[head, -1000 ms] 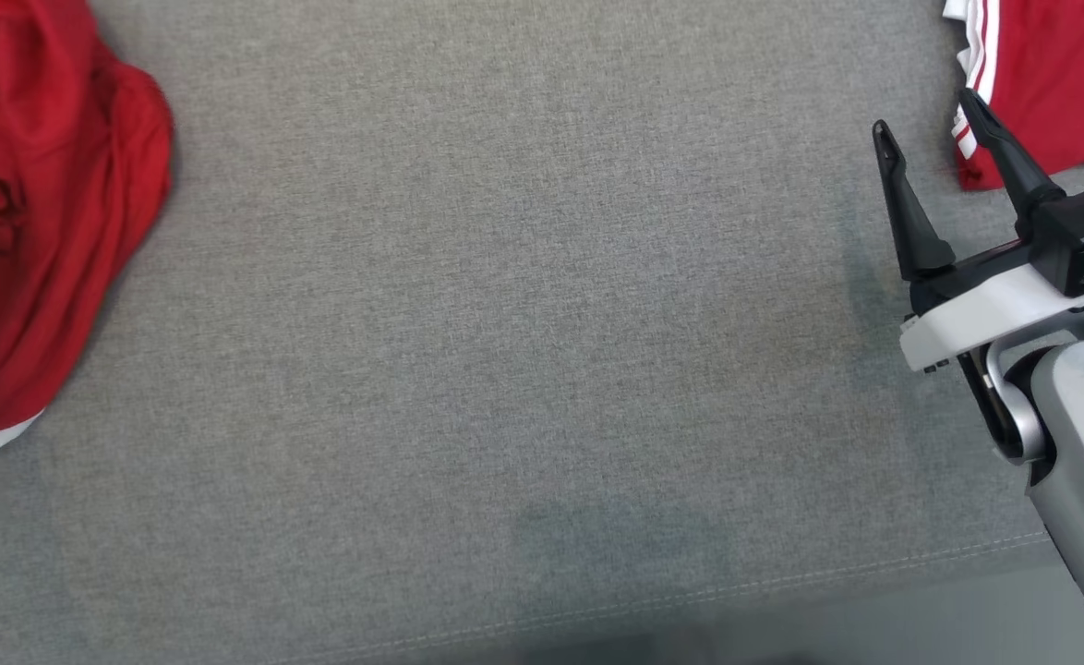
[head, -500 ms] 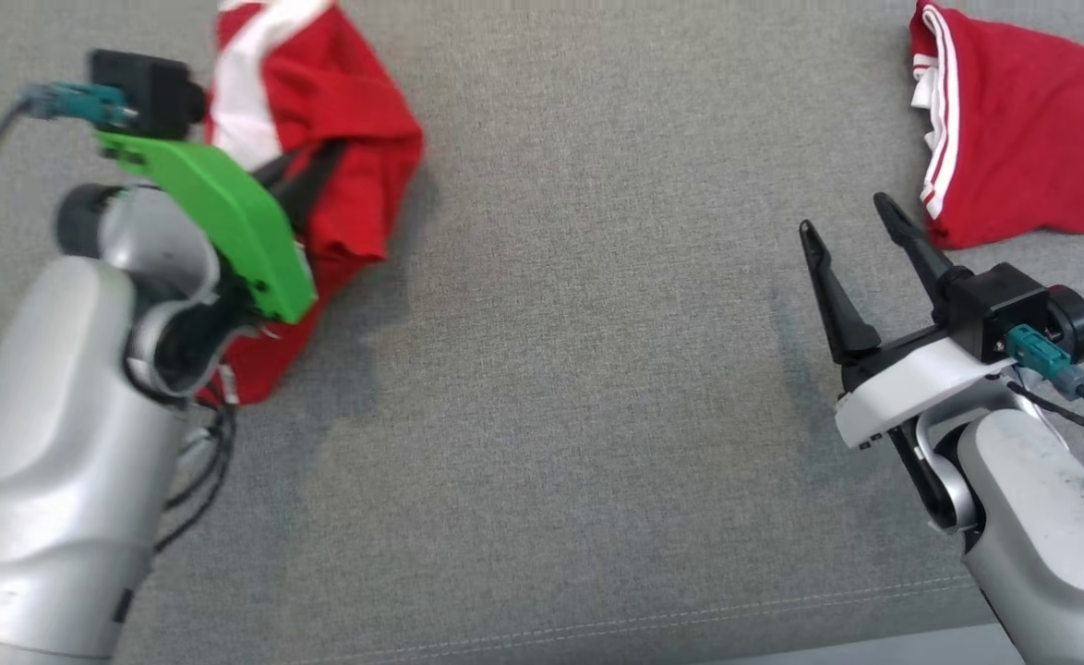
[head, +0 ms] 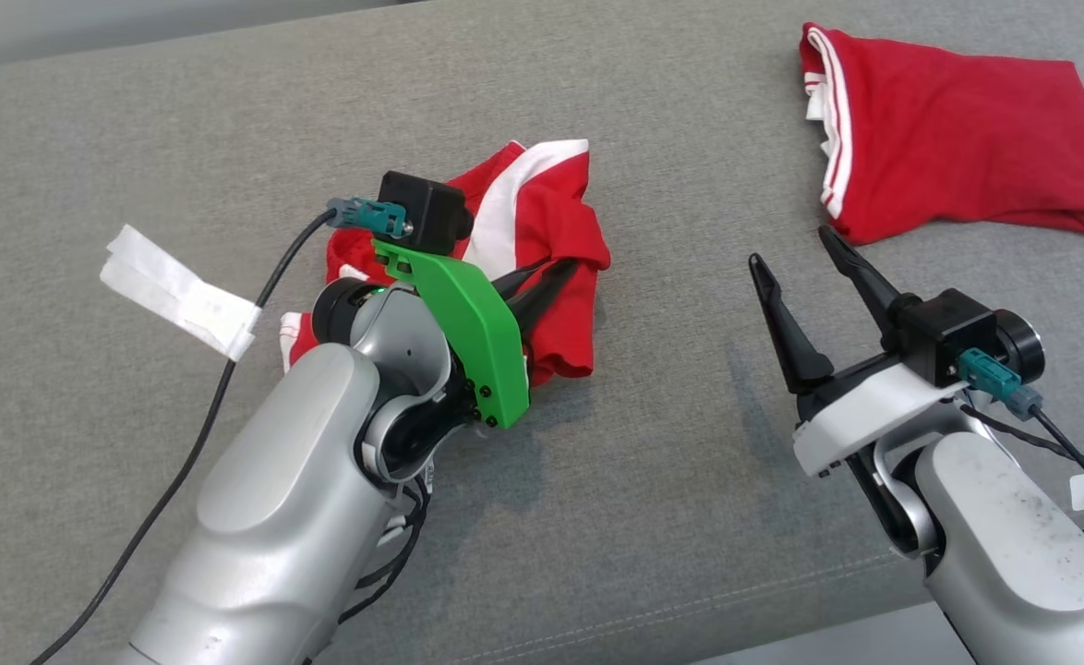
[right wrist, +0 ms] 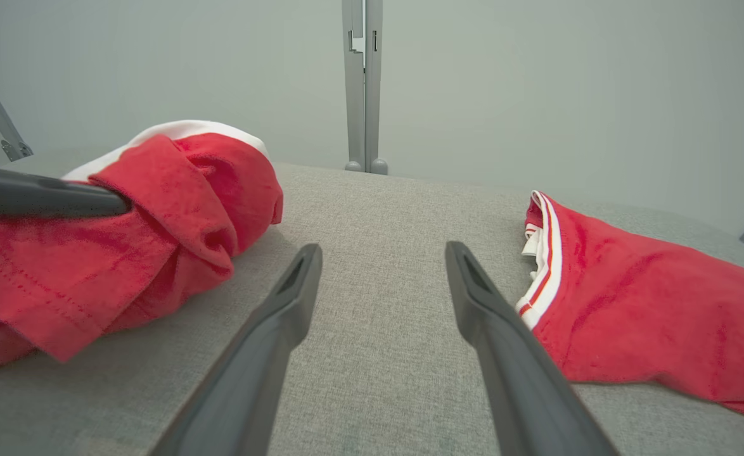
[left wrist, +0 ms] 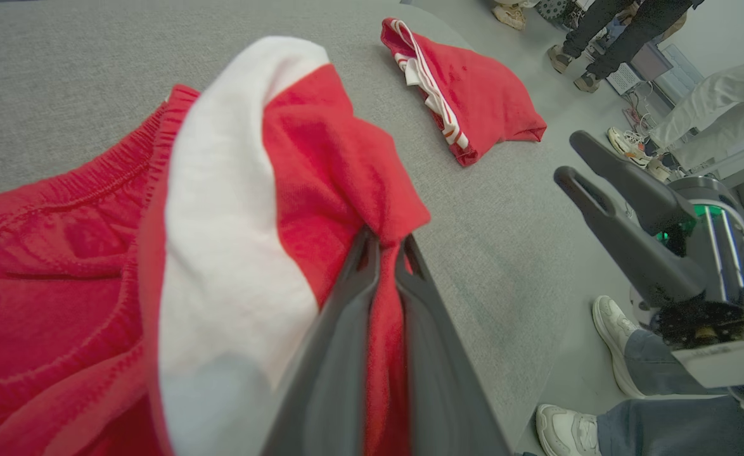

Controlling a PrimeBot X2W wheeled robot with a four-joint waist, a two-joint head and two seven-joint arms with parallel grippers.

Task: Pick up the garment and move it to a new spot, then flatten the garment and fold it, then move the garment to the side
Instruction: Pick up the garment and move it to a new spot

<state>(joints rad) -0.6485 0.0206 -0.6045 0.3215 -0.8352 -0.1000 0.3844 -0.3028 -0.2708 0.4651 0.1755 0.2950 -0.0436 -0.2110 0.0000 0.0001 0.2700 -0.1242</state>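
Left claw (head: 565, 267) is clamped shut on the bunched red-and-white garment (head: 542, 208) on the grey fabric surface (head: 653, 480). Right claw (head: 791, 247) gapes wide and empty near a folded red garment (head: 957, 148).

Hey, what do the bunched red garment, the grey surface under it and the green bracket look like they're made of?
The garment looks like soft matte knit, probably cotton jersey: it creases freely and has a gathered elastic band. The surface looks like matte woven upholstery cloth, with visible weave and a stitched seam. The bracket seems rigid plastic, smooth with a slight sheen.
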